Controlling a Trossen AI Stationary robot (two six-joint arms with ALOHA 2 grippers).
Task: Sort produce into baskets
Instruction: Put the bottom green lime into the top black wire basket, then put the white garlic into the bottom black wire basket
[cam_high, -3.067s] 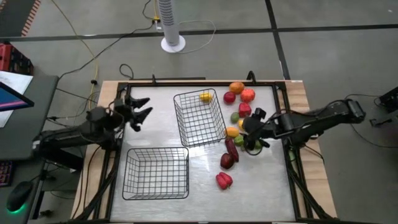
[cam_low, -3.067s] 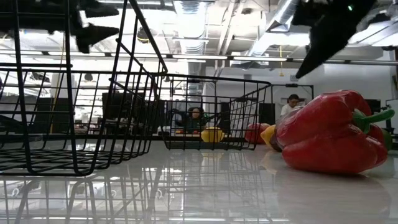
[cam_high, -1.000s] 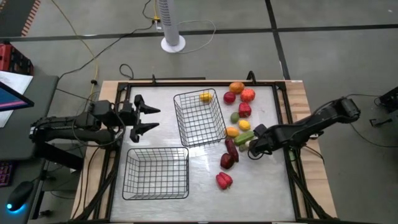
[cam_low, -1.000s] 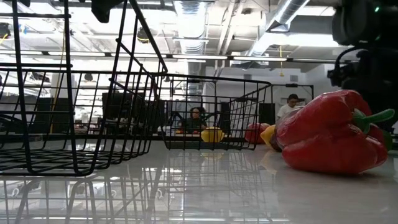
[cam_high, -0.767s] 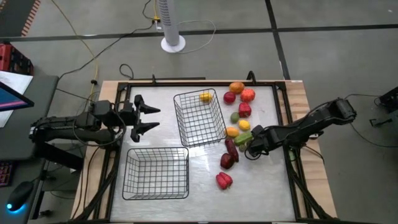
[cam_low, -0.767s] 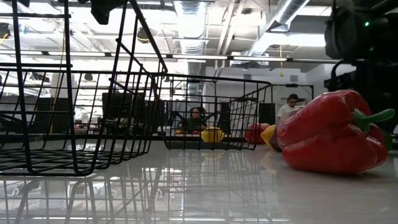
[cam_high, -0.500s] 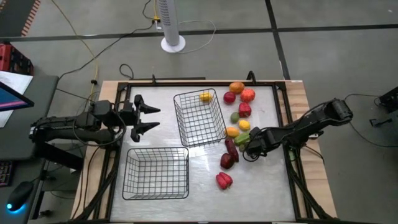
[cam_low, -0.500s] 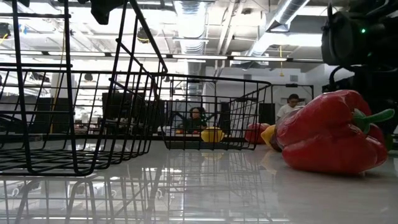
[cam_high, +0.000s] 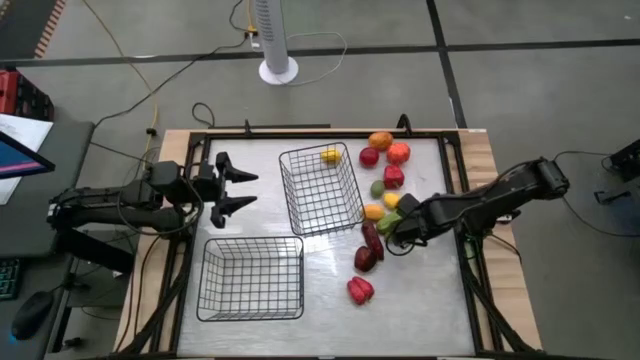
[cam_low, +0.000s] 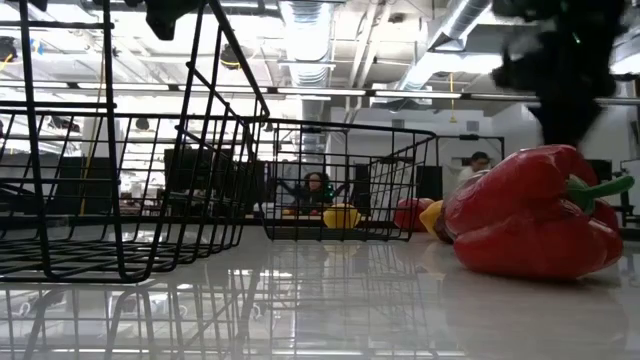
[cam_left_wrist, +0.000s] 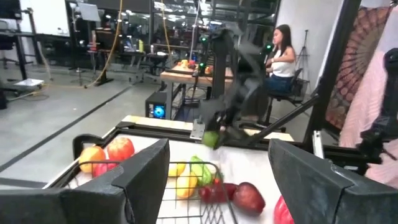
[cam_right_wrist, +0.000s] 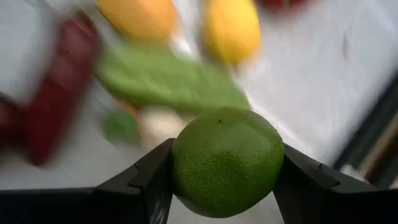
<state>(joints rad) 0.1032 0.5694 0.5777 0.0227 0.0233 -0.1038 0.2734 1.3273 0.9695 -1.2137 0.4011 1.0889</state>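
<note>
While the right gripper (cam_right_wrist: 227, 180) grips a round green fruit (cam_right_wrist: 227, 163) between both fingers, closed only as far as the fruit's width allows, it sits over the right side of the table (cam_high: 420, 285), just beside the cluster of loose produce.

Left gripper (cam_high: 232, 189): fingers spread wide, holding nothing, over the table's left part, beside the far basket (cam_high: 320, 190).

Near basket (cam_high: 252, 278): front left, holding no produce that shows. Far basket: one yellow piece (cam_high: 330, 155) in its far corner.

Loose produce, right of the far basket: an orange (cam_high: 380, 140), a red fruit (cam_high: 369, 156), a red-orange piece (cam_high: 399, 153) at the far edge; a red pepper (cam_high: 393, 176), a green piece (cam_high: 377, 188), an orange-yellow piece (cam_high: 373, 211) and a yellow one (cam_high: 391, 200) close to the right gripper; dark maroon pieces (cam_high: 368, 250) nearer; a red pepper (cam_high: 359, 290) apart at the front.

Open room: bare tabletop left of the far basket and along the front right. A dark frame (cam_high: 467, 200) borders the table's right edge, beside the right arm.
</note>
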